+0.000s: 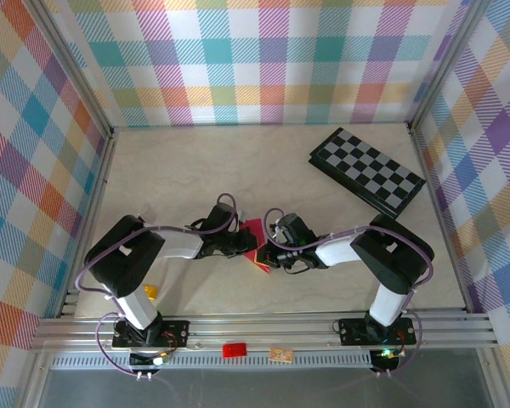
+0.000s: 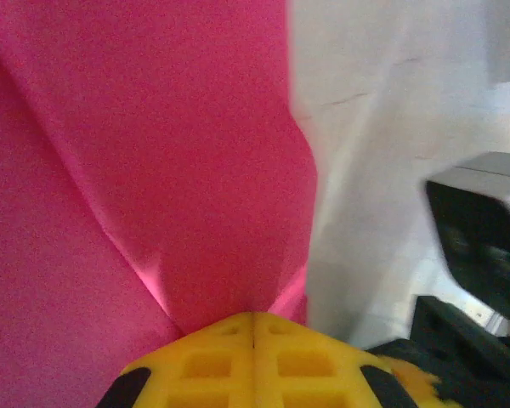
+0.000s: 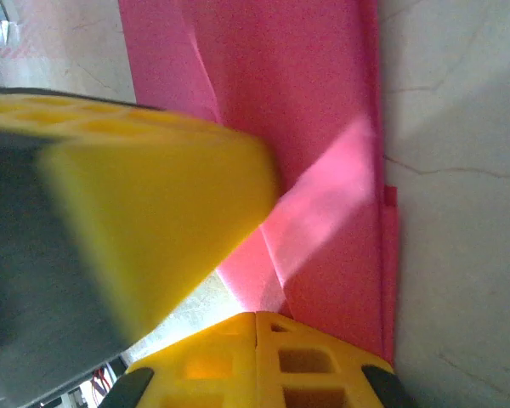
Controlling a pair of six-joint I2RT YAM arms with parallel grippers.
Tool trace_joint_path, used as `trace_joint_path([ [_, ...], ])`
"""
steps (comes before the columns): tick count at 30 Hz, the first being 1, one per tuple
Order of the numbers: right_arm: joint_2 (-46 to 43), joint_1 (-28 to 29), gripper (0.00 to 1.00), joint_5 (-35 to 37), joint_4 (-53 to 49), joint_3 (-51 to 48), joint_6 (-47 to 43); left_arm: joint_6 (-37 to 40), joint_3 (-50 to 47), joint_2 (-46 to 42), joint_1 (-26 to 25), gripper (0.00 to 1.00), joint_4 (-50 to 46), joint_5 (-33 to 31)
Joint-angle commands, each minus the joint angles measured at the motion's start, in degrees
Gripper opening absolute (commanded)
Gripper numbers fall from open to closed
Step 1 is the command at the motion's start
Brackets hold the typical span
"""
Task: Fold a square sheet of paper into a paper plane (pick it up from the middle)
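Observation:
The square sheet of paper (image 1: 254,233) is magenta-pink and folded into layers with creases, held between the two arms at the table's near middle. My left gripper (image 1: 247,247) is shut, and in the left wrist view the sheet (image 2: 153,153) puckers into its closed yellow fingertips (image 2: 253,319). My right gripper (image 1: 273,255) faces it from the right. In the right wrist view its yellow tips (image 3: 256,316) are shut on the sheet's (image 3: 323,110) near corner. The blurred yellow finger (image 3: 153,195) of the left gripper is close at the left.
A black-and-grey checkerboard (image 1: 370,170) lies at the back right. A small yellow object (image 1: 150,291) sits by the left arm's base. A red tag (image 1: 234,349) lies on the front rail. Plaid walls close in three sides.

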Motion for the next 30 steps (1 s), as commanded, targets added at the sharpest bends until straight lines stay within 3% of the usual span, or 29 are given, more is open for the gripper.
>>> trace_joint_path([
  [1, 2.0, -0.1, 0.00, 0.7, -9.6, -1.7, -0.3, -1.2, 1.9, 2.1, 0.3, 0.04, -3.4, -5.4],
  [12, -0.3, -0.1, 0.00, 0.6, -13.3, -1.9, -3.3, -1.6, 3.1, 2.4, 2.7, 0.04, -5.4, -8.0],
  [23, -13.1, -0.4, 0.08, 5.3, -21.8, 3.3, -6.0, -2.8, -0.4, 3.7, 2.5, 0.01, -0.3, -3.6],
  [30, -11.2, -0.5, 0.08, 6.4, -20.8, 6.0, -4.4, -3.0, -1.2, 3.6, 2.5, 0.01, 0.7, -3.2],
])
